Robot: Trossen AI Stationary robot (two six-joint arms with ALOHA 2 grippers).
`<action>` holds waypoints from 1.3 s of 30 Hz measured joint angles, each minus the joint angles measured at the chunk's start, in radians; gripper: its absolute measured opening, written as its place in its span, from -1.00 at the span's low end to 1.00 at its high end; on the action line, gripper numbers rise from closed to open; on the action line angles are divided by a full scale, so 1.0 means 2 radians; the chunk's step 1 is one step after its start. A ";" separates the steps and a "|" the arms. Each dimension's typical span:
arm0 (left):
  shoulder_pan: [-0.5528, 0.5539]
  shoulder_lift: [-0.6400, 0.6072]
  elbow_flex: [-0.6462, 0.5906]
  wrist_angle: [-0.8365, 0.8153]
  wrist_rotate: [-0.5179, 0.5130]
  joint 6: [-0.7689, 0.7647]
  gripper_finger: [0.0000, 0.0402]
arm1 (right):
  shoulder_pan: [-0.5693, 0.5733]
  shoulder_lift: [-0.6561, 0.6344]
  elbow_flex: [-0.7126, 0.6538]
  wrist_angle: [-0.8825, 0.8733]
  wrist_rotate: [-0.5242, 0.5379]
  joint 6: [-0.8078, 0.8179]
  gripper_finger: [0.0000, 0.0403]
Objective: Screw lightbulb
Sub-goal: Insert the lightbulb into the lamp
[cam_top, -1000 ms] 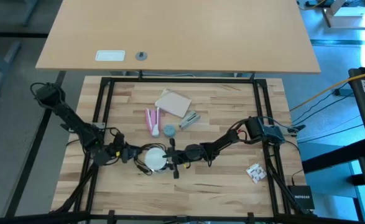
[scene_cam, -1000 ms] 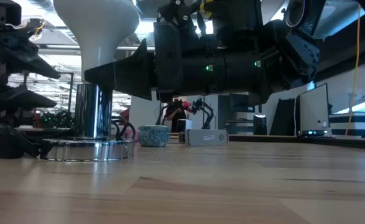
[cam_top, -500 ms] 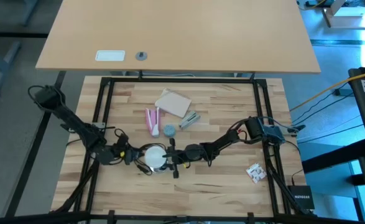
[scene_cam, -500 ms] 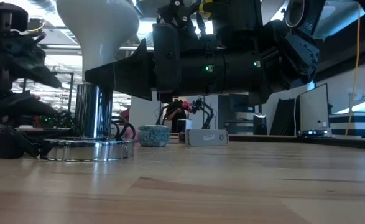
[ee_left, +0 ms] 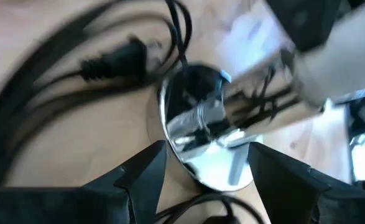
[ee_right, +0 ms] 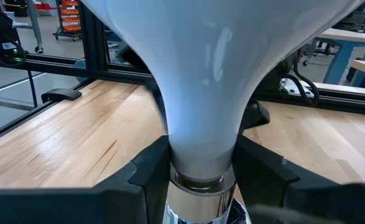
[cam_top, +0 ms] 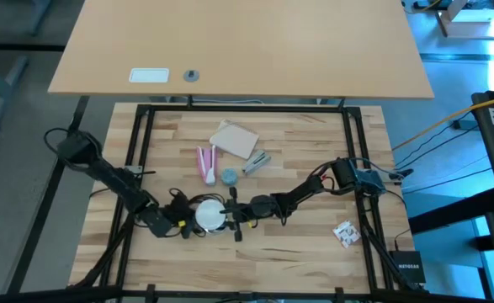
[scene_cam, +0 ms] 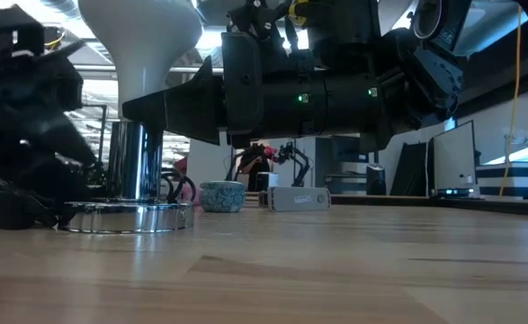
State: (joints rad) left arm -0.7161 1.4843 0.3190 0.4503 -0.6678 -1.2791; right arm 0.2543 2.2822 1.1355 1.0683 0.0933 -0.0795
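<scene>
the lightbulb stands upright near the table's centre, only slightly toward the front, its silvery screw base down in a shiny metal socket that rises from a round chrome base on the wooden table. in the low view the white dome flares wide above the narrow neck.

the right gripper comes in from three o'clock of the bulb, level with the table top, and its two dark fingers are pressed against the bulb's narrow neck just above the metal collar, one on each side, so the jaws are closed tight on the lightbulb.

the left gripper sits low at about nine o'clock of the bulb, just beside the chrome base. in its wrist view its fingers are spread wide with the chrome base between their tips, and they hold nothing; that view is blurred, so whether they touch the base cannot be told. black cords lie on the wood near it.

farther back, toward twelve o'clock of the bulb, lie a small light-blue cap, a pink and white item, a tan card and a small grey device. at four o'clock, near the table's right rail, is a small patterned packet.
</scene>
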 joint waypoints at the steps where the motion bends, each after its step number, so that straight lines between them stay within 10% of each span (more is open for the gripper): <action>1: 0.003 0.008 0.004 0.000 0.011 0.006 0.10 | 0.000 0.000 0.000 0.000 0.000 0.000 -0.18; 39: 0.047 0.004 0.057 -0.167 0.018 0.093 0.10 | 0.000 0.000 0.000 0.002 0.002 -0.001 -0.18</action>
State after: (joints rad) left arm -0.6220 1.4923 0.4335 0.1162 -0.6316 -1.0926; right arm 0.2539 2.2822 1.1351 1.0729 0.0963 -0.0814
